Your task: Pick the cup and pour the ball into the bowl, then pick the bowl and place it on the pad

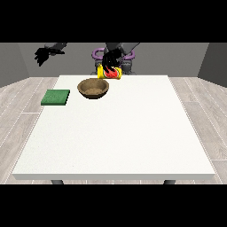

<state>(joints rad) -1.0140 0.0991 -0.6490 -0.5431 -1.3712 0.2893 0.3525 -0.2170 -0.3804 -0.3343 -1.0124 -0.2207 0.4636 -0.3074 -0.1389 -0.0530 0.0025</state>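
Above the bowl's (93, 88) far rim, my hand at the view's right (111, 58) is wrapped around the cup (109, 73), fingers curled over its top. I hold the cup tipped on its side in the air, yellow with red marks, one end toward the bowl. Behind the bowl and off toward the pad's side, my hand at the view's left (44, 54) hangs raised beyond the table's (115, 133) far edge, fingers spread and drooping, holding nothing. The bowl, brown, sits on the table near its far edge. The pad (56, 97), green and flat, lies beside the bowl toward the view's left, apart from it, at the table's edge. I cannot make out the ball, either in the cup or in the bowl. My fingers cover much of the cup's upper side.
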